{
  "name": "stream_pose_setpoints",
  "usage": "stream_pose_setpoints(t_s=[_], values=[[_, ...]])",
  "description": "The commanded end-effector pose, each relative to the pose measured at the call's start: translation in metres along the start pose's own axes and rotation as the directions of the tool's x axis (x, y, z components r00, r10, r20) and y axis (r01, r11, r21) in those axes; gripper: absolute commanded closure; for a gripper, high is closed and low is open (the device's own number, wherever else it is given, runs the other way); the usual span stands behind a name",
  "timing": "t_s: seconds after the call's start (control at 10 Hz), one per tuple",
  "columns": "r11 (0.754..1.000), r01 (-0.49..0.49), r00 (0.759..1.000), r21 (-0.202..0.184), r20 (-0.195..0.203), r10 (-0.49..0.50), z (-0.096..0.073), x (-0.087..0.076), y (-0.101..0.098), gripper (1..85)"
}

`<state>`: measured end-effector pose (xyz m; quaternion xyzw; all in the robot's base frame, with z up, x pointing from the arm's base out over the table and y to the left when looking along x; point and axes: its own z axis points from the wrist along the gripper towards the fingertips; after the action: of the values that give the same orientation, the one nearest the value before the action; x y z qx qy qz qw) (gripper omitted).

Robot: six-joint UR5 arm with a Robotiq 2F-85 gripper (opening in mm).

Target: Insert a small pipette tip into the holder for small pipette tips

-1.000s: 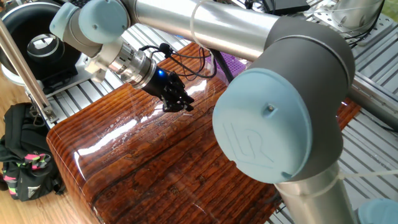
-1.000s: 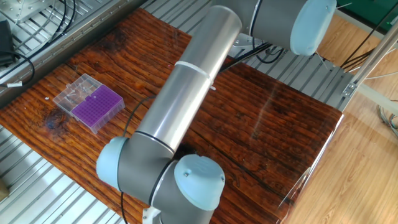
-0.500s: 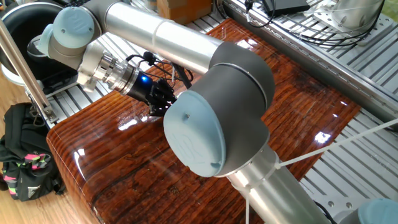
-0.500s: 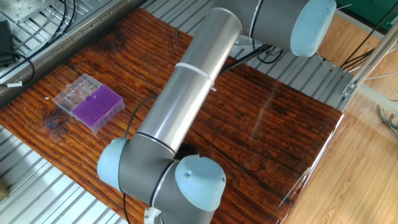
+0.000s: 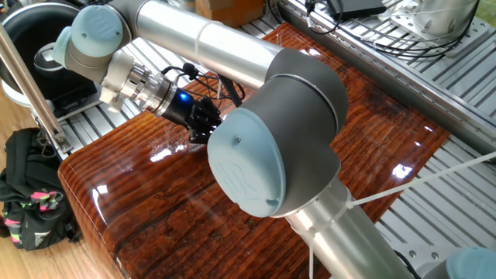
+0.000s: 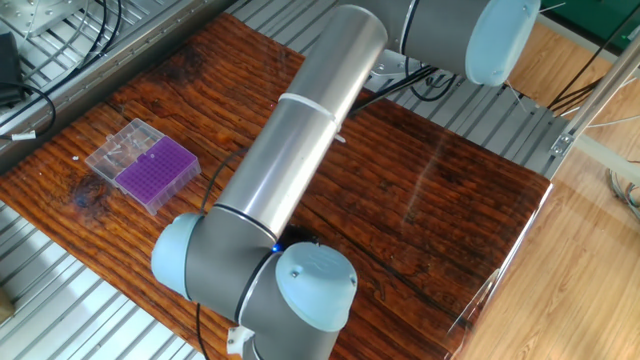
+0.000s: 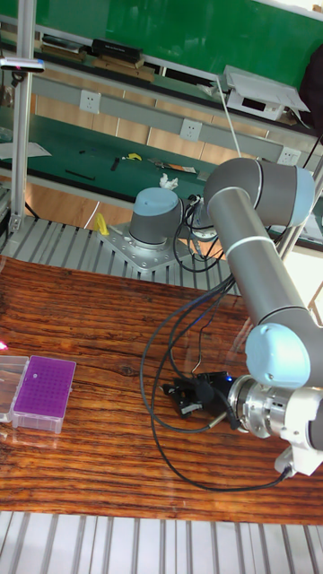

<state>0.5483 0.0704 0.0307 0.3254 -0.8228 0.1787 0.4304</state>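
Observation:
The holder for small pipette tips [image 6: 157, 170] is a purple rack with a fine grid top, near the table's left edge. Its clear lid [image 6: 118, 149] lies open beside it. The tall fixed view shows the same holder [image 7: 43, 392] at the left. My gripper [image 7: 182, 400] hovers low over the wood, well to the right of the holder, with its black fingers pointing toward it. In one fixed view the gripper [image 5: 203, 126] is half hidden behind the arm's elbow. In the other fixed view it is hidden under the arm. I cannot make out a small pipette tip in the fingers.
The arm's elbow [image 5: 271, 132] and long tube [image 6: 300, 130] span the middle of the wooden table [image 6: 440, 210]. Black cables [image 7: 170, 359] loop over the wood by the wrist. Ribbed metal panels [image 6: 60, 290] border the table. A black bag [image 5: 27, 194] lies on the floor.
The elbow swung in front of one fixed view a second ago. The wrist and gripper barely moved over the wood. The holder has not moved.

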Motion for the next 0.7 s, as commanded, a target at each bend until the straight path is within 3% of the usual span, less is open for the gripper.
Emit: stream_pose_setpoints(t_s=[0.0, 0.2, 0.6], values=[[1.0, 0.0, 1.0, 0.002, -0.003, 0.0, 0.005, -0.004, -0.004, 54.7], [1.0, 0.008, 1.0, -0.007, 0.009, -0.008, 0.007, -0.013, -0.002, 55.0], [1.0, 0.018, 1.0, -0.02, -0.005, -0.018, -0.002, -0.015, 0.004, 55.7]])
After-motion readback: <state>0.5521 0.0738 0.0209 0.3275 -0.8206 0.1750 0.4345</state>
